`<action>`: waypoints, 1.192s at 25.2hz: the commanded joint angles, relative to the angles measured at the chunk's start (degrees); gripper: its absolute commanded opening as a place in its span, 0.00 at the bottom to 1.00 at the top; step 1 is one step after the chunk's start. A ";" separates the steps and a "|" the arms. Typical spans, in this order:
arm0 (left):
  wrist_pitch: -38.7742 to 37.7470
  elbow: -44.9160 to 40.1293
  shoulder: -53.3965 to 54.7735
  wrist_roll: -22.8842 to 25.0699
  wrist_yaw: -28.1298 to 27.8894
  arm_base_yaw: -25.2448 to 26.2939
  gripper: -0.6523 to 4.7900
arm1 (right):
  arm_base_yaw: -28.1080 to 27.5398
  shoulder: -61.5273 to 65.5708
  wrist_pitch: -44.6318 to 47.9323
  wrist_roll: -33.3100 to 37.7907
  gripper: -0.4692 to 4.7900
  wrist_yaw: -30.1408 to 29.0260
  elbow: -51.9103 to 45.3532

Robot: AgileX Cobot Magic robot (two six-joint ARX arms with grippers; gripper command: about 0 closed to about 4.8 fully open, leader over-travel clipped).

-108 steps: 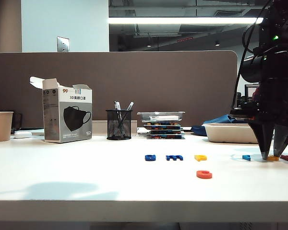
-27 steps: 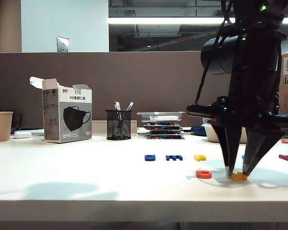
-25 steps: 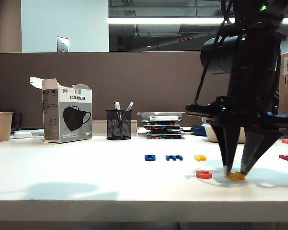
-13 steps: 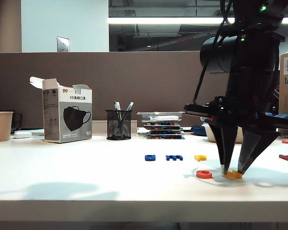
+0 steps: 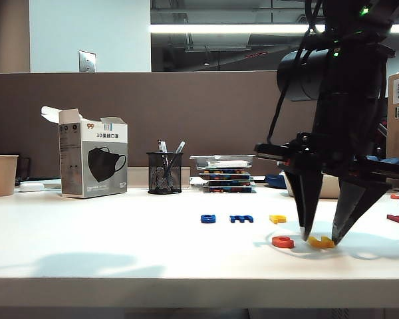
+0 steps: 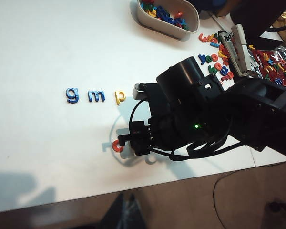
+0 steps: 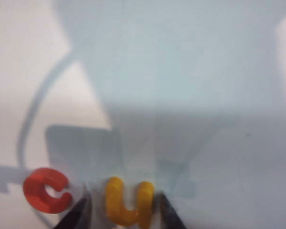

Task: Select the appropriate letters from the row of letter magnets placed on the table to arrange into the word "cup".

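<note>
Now the right gripper stands with jaws spread astride the yellow "u", red "c" just outside one; left gripper shut and empty.

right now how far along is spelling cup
Done: the red c lies on the table, with the yellow u beside it. In hand: the right end effector straddles the u, jaws parted, apparently letting go. Left: the yellow p sits in the row by the blue g and m.
</note>
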 commanded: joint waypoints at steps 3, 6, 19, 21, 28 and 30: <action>0.00 0.22 -0.11 0.28 -0.37 0.00 0.11 | 0.00 0.17 -0.26 0.11 0.49 0.11 -0.13; 0.02 0.22 -0.11 0.26 -0.37 0.00 0.11 | 0.00 0.15 -0.26 0.11 0.49 0.11 -0.09; 0.02 0.22 -0.11 0.28 -0.37 0.00 0.11 | -0.09 0.15 -5.14 -0.42 0.49 0.17 9.60; 0.02 0.22 -0.11 0.28 -0.37 0.00 0.11 | -0.13 0.15 -6.29 -0.42 0.49 0.44 11.65; 0.02 0.22 -0.11 0.28 -0.37 0.00 0.11 | -0.13 0.17 -10.38 -0.42 0.49 1.60 19.76; 0.02 0.22 -0.11 0.28 -0.37 0.00 0.11 | -0.13 0.26 -10.99 -0.42 0.49 2.32 21.42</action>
